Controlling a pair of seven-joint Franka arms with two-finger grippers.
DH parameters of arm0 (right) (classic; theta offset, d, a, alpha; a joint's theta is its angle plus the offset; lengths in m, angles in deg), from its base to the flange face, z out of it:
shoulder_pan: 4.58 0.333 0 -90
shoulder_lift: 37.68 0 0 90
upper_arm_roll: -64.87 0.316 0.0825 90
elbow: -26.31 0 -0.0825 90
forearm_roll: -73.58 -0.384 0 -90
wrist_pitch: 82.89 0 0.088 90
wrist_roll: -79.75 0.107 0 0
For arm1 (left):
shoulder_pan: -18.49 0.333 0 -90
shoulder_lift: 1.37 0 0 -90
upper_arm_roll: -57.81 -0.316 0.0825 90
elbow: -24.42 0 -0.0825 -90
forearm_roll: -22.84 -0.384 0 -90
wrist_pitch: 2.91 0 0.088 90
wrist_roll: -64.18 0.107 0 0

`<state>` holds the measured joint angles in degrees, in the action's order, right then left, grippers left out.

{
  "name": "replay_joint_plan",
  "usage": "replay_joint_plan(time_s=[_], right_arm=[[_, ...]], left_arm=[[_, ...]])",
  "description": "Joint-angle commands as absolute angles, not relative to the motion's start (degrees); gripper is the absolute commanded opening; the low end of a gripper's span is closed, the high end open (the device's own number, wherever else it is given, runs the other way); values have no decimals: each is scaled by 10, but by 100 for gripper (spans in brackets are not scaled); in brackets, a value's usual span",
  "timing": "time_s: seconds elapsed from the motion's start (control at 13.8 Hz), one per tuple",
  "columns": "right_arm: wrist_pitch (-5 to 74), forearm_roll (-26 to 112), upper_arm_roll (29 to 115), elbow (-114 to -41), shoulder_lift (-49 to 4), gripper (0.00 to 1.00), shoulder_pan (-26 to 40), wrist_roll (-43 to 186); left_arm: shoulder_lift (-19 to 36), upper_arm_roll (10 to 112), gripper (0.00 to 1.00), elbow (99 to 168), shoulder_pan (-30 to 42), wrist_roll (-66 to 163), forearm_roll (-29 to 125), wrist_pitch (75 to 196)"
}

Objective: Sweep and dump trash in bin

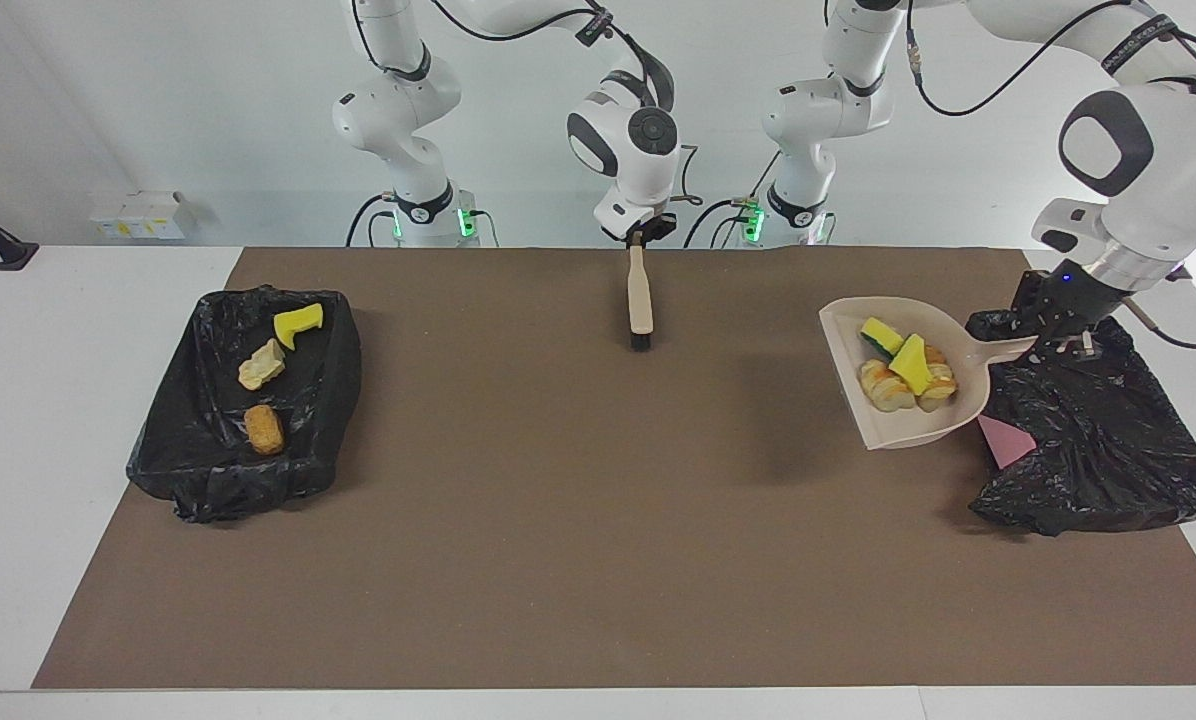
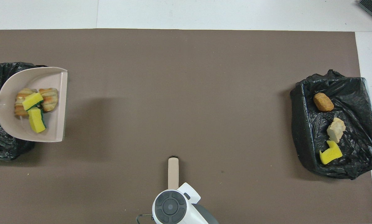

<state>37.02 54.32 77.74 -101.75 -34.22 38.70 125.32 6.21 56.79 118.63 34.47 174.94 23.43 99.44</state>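
My left gripper (image 1: 1053,345) is shut on the handle of the beige dustpan (image 1: 903,375), which it holds in the air over the mat beside a black-bagged bin (image 1: 1108,440) at the left arm's end. The pan (image 2: 33,105) carries several scraps of trash: yellow-and-green sponge pieces (image 1: 908,362) (image 2: 36,119) and tan-orange bread-like pieces (image 1: 883,388) (image 2: 49,99). My right gripper (image 1: 641,238) (image 2: 173,190) is shut on the beige brush (image 1: 640,295) (image 2: 173,172), which lies low over the mat's edge nearest the robots.
A second black-bagged bin (image 1: 243,410) (image 2: 332,124) at the right arm's end holds a yellow foam chunk (image 1: 298,323), a pale chunk (image 1: 261,365) and an orange bread-like piece (image 1: 264,428). A pink patch (image 1: 1005,440) shows beside the first bin. The brown mat (image 1: 578,520) covers the table.
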Motion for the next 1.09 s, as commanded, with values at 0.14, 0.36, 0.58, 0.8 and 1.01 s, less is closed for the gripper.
replay_joint_plan(time_s=[0.14, 0.36, 0.58, 0.8, 1.01], right_arm=[[379, 528, 778, -1037, -360, 20, 385, 1225], [380, 533, 777, -1031, -354, 54, 382, 1212], [383, 540, 774, -1006, -336, 73, 360, 1209], [380, 540, 773, -976, -345, 80, 312, 1205], [377, 569, 770, -958, -372, 94, 242, 1204]], left_arm=[[86, 575, 0, 1164, 441, 1795, 206, 1030], [97, 572, 0, 1152, 471, 1795, 133, 1078], [103, 572, 0, 1147, 475, 1769, 34, 1135], [95, 573, 0, 1169, 461, 1663, -111, 1157], [78, 573, 0, 1203, 434, 1614, -191, 1161]])
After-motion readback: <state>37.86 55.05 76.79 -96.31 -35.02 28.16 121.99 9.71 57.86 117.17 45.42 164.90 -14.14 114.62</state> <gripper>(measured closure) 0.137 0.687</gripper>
